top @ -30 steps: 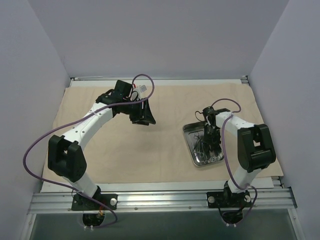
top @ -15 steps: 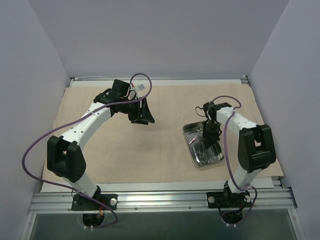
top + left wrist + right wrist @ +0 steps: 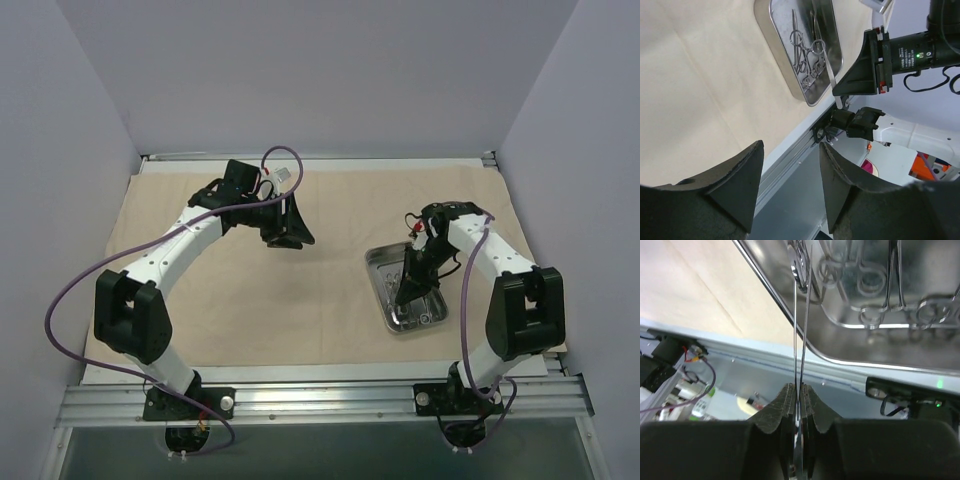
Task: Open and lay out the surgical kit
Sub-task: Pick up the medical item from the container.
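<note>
The right gripper (image 3: 798, 390) is pinched tight on thin silver tweezers (image 3: 801, 315), whose tips reach over the rim of the steel tray (image 3: 382, 262) holding ring-handled forceps (image 3: 875, 285). The tray sits on the right of the beige cloth (image 3: 300, 300). The left gripper (image 3: 790, 150) hangs spread above the cloth, left of centre.

Grey walls (image 3: 300, 70) on three sides, aluminium rail (image 3: 320, 402) nearest.
</note>
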`<act>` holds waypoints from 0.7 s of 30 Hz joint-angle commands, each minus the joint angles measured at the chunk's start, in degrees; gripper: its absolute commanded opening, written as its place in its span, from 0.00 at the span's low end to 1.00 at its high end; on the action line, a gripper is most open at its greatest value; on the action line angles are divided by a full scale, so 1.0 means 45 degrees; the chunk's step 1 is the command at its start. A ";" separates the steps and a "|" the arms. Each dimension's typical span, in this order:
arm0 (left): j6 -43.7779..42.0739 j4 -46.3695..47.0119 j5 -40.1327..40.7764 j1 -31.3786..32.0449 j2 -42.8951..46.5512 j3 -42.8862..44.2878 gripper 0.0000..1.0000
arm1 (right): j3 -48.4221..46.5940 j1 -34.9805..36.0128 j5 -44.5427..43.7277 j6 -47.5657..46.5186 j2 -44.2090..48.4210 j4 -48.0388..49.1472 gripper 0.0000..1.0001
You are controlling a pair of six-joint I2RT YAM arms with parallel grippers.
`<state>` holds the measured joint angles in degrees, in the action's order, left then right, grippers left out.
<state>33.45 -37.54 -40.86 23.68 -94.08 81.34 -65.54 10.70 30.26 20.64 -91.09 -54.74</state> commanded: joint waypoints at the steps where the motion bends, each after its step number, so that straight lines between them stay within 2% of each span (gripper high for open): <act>1: 0.0339 0.0783 -0.0878 -0.0087 0.0263 -0.0009 0.57 | 0.0695 -0.0385 0.1419 -0.0525 0.0964 -0.1858 0.00; 7: 0.0769 0.1174 -0.1427 -0.0087 0.0010 0.0205 0.59 | 0.0970 -0.0561 0.1887 -0.0408 0.1433 -0.2073 0.00; 12: 0.1160 0.1526 -0.1720 -0.0087 -0.0303 0.0517 0.59 | 0.0054 -0.0893 0.2122 -0.0410 0.1277 -0.2874 0.00; 17: 0.1530 0.2169 -0.1779 -0.0087 -0.0362 0.0323 0.59 | 0.0305 -0.1769 0.4559 0.0158 0.1317 -0.2855 0.00; 21: 0.1785 0.2677 -0.1876 -0.0087 -0.0168 -0.0106 0.59 | -0.0122 -0.2319 0.4488 0.0218 0.0985 -0.2835 0.00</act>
<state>40.23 -30.63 -47.44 23.55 -95.85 81.06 -63.83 1.45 46.83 20.91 -86.46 -63.53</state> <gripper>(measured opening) 0.595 0.064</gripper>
